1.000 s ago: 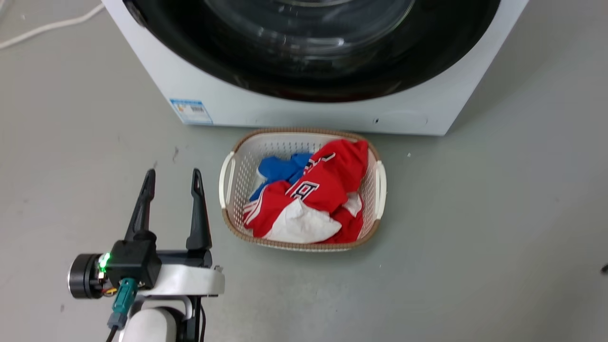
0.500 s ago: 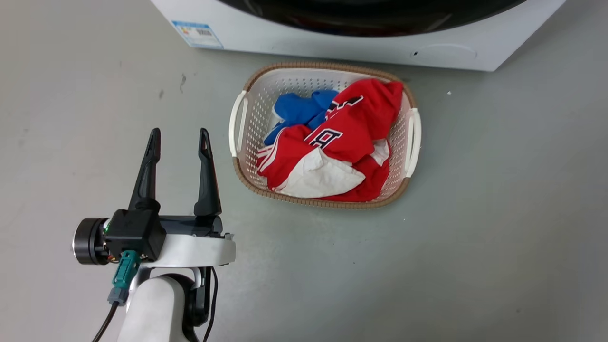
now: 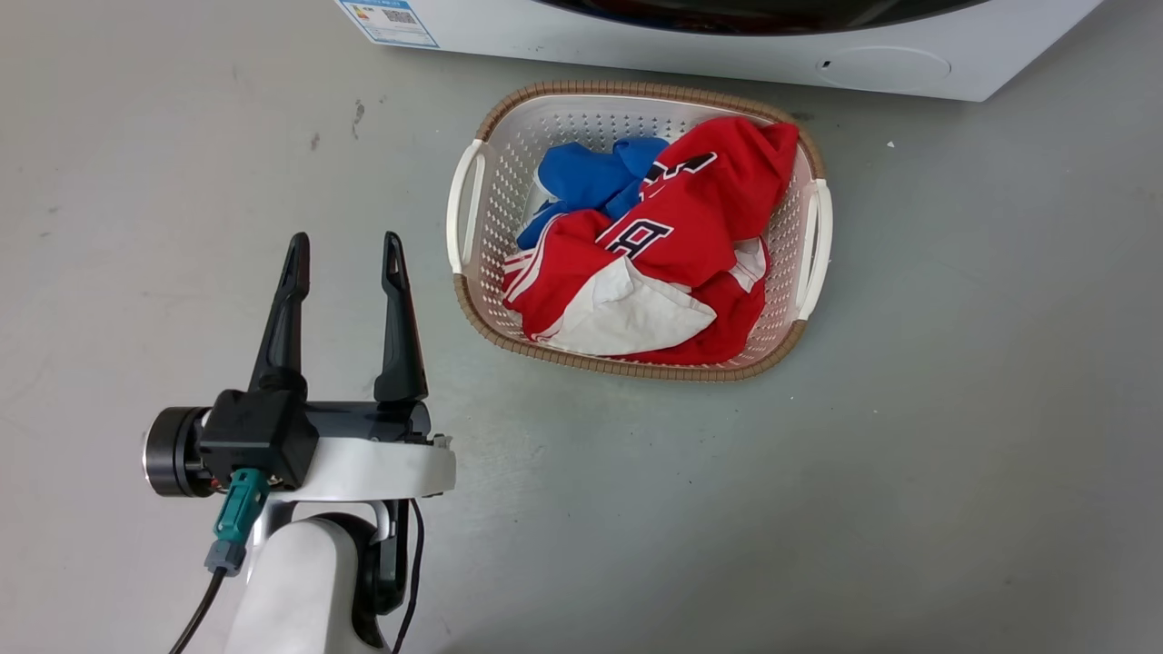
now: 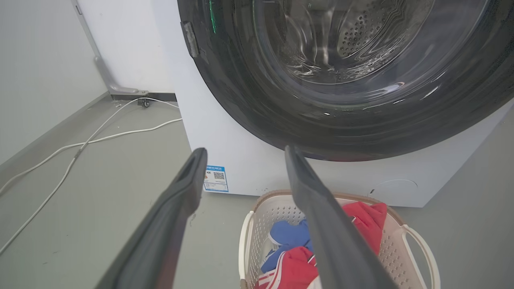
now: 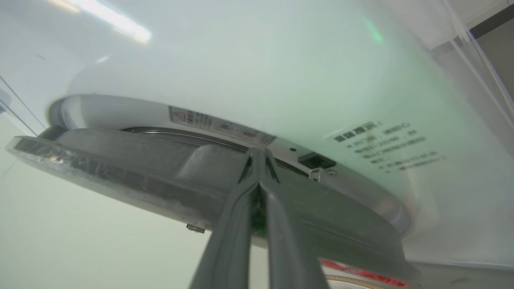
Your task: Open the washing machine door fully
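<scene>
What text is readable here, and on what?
"A": big black letter on the red jersey in the laundry basket; another mark above it is folded, unreadable.
Blue label low on the washing machine: QR code, print too small to read.
Warning sticker with red triangle, right wrist view: blurred.
Grey print on the machine's white panel: blurred.

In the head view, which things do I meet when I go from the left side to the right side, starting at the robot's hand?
left hand → basket's left handle → blue garment → red jersey → basket's right handle
</scene>
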You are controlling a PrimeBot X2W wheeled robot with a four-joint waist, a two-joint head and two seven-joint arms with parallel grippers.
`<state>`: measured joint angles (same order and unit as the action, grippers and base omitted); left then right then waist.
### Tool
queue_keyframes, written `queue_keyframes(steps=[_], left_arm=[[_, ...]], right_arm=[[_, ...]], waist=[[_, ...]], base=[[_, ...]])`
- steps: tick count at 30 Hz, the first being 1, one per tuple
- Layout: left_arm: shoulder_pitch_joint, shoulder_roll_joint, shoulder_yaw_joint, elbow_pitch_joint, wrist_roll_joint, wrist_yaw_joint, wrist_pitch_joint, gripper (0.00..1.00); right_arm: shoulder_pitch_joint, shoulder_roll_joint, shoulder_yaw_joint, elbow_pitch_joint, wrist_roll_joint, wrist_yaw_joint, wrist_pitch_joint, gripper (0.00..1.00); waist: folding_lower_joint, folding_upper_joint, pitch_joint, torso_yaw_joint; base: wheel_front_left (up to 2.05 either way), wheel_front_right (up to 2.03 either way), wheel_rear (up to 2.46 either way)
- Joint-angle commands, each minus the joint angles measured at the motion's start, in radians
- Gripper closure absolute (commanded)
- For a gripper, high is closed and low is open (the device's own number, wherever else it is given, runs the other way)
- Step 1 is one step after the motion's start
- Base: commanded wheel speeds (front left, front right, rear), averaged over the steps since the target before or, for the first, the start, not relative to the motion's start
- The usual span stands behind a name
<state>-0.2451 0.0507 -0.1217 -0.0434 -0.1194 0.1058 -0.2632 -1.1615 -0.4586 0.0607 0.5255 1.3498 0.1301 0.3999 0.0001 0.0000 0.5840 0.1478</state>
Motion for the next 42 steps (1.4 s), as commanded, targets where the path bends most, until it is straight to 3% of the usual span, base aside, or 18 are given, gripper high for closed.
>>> queue_keyframes(steps=[1, 10, 16, 25, 42], left_arm=[[-0.012, 0.0, -0.001, 0.0, -0.006, 0.003, -0.002, 0.0], [0.012, 0.0, 0.014, -0.001, 0.003, 0.007, -0.002, 0.0], [0.033, 0.0, 0.032, -0.001, 0.022, -0.006, -0.002, 0.0], [0.062, 0.0, 0.048, 0.004, 0.033, -0.016, -0.002, 0.0], [0.111, 0.0, 0.057, 0.01, 0.037, -0.017, -0.002, 0.0]], right_arm=[[0.006, 0.032, 0.039, 0.004, -0.005, 0.001, 0.029, 1.0], [0.11, 0.058, 0.122, -0.111, 0.041, 0.007, 0.096, 1.0], [0.219, 0.041, 0.163, -0.226, 0.082, 0.008, 0.136, 1.0], [0.366, -0.002, 0.177, -0.352, 0.109, 0.001, 0.116, 1.0], [0.663, 0.03, 0.294, -0.607, 0.155, 0.002, 0.059, 1.0]], waist=[[-0.0001, 0.0, 0.0, 0.0], [-0.0001, 0.0, -0.046, -0.023], [-0.0001, 0.0, -0.094, -0.05], [-0.0001, 0.0, -0.143, -0.076], [-0.0001, 0.0, -0.224, -0.074]], base=[[0.0, 0.0, 0.0], [0.0, 0.0, 0.0], [0.0, 0.0, 0.0], [0.0, 0.0, 0.0], [0.0, 0.0, 0.0]])
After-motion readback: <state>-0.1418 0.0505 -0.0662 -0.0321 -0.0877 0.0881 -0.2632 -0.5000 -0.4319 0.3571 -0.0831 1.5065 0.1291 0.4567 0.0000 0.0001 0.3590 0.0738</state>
